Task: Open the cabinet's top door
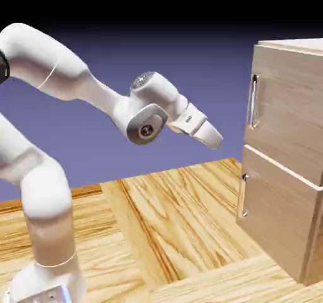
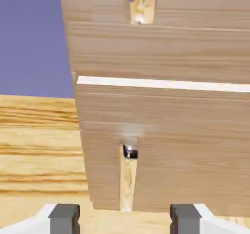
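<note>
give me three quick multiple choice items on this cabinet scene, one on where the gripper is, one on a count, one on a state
1. Where is the white two-finger gripper?
A. around the long silver bar handle
B. in open air, apart from the tall light-wood cabinet
C. resting on the wooden table

2. How many stacked front doors show on the cabinet?
A. one
B. two
C. three

3. What state is the larger top door in?
A. closed
B. half open
C. removed

Answers: 1 B, backdrop shows between the gripper and the long silver bar handle; 2 B, a seam parts two panels; 3 A, it lies flat against the cabinet's front.

White arm [image 1: 76, 87] bent at the elbow, wrist angled slightly downward, fingers [image 2: 64, 217] spread apart, holding nothing
</note>
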Action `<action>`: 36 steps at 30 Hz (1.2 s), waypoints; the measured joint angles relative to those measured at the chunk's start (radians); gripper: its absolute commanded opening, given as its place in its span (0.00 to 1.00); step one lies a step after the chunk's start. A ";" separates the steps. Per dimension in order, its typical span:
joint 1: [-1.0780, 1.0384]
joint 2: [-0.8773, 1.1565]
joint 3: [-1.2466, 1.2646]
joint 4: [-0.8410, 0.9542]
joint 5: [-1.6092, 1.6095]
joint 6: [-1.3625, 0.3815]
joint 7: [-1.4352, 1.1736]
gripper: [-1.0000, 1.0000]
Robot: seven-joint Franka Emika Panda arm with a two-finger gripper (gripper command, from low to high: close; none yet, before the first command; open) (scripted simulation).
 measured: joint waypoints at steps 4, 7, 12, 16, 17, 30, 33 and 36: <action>-0.068 -0.012 0.064 0.027 0.174 -0.021 0.057 0.50; -0.120 -0.021 0.112 0.047 0.304 -0.038 0.100 0.50; -0.205 -0.036 0.192 0.080 0.522 -0.064 0.172 0.50; -0.273 -0.048 0.255 0.107 0.696 -0.086 0.229 0.50; -0.290 -0.051 0.271 0.114 0.739 -0.091 0.243 0.50; -0.512 -0.090 0.479 0.201 1.305 -0.161 0.429 0.50; -0.564 -0.099 0.527 0.221 1.435 -0.177 0.472 0.50; -0.615 -0.108 0.575 0.241 1.566 -0.193 0.515 0.50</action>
